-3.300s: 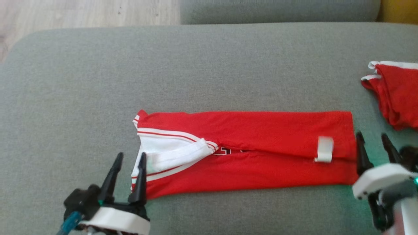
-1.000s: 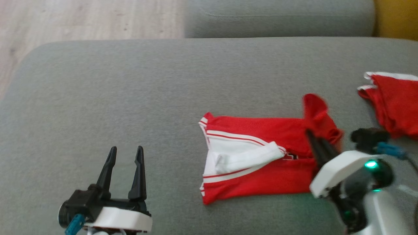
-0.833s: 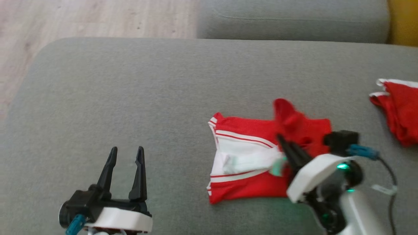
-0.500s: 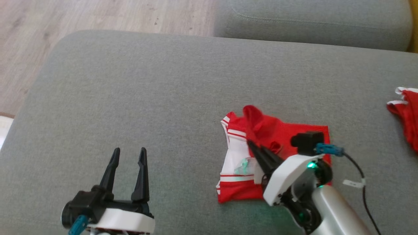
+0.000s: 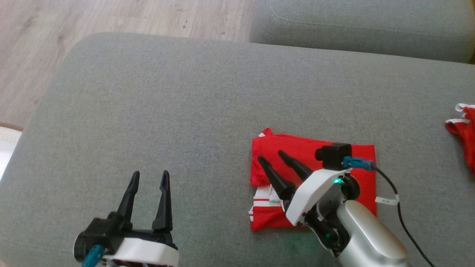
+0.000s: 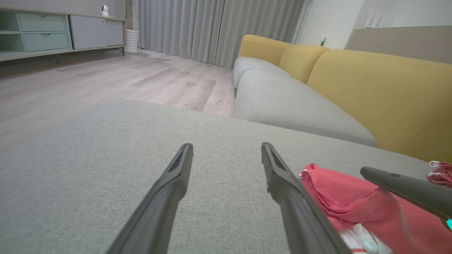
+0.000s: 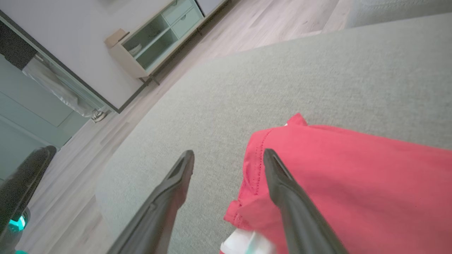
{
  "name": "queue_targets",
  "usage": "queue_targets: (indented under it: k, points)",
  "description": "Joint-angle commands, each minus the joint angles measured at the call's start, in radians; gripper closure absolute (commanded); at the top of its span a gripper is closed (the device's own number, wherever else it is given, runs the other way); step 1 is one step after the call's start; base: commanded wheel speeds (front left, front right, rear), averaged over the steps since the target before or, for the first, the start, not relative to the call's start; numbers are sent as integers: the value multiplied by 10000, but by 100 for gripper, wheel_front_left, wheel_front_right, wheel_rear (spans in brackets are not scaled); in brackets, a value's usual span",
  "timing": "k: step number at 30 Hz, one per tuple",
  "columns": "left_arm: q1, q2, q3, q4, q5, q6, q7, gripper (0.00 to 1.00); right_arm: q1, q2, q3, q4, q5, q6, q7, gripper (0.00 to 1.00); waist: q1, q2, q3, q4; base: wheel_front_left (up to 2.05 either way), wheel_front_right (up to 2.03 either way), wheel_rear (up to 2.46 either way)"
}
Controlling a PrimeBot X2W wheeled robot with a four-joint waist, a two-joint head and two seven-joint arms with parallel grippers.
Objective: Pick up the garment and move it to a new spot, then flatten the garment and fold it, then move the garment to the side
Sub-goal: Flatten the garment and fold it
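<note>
The red garment (image 5: 315, 148) lies folded in half on the grey cushion (image 5: 167, 104), with its white striped trim (image 5: 261, 196) peeking out at the lower left. My right gripper (image 5: 271, 155) hovers over the garment's left edge, jaws open and holding nothing. In the right wrist view the right gripper (image 7: 229, 153) straddles the hemmed edge of the garment (image 7: 353, 176). Well left of the garment, my left gripper (image 5: 150, 174) stands open and empty above bare cushion. The left wrist view has the left gripper (image 6: 226, 146) open, with the garment (image 6: 339, 201) at lower right.
Another red garment (image 5: 462, 128) lies at the cushion's right edge. A grey sofa seat (image 5: 352, 26) with a yellow back (image 6: 370, 81) lies beyond the cushion. Wood floor (image 5: 111, 18) borders the cushion's rounded far-left edge.
My right gripper carried the garment's right end leftward over the collar end, folding it in half, then opened and let go. The left gripper stayed open and still; the camera shifted.
</note>
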Motion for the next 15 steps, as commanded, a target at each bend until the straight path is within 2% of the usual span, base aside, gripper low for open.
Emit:
queue_targets:
  k: [1, 6, 9, 15]
  points:
    - [-285, 99, 306, -264, -21, 6, -91, 0, -502, 56, 154, -314, 53, -7, -391, 0, 0, 0, -91, -50, 0, 0, 0]
    - [-179, 111, 248, -298, -32, 30, -72, 0, -696, 56, -380, -358, -610, -7, -1147, 0, 0, 0, -228, -176, 0, 0, 0]
    - [-109, 106, 197, -332, -38, 49, -56, 0, -737, 56, -1223, -357, -1856, -7, -1616, 0, 0, 0, -294, -303, 0, 0, 0]
    - [-38, 62, 99, -324, -41, 90, -39, 0, -203, 56, -2935, -893, -3470, -7, -2048, 0, 0, 0, -408, -516, 0, 0, 0]
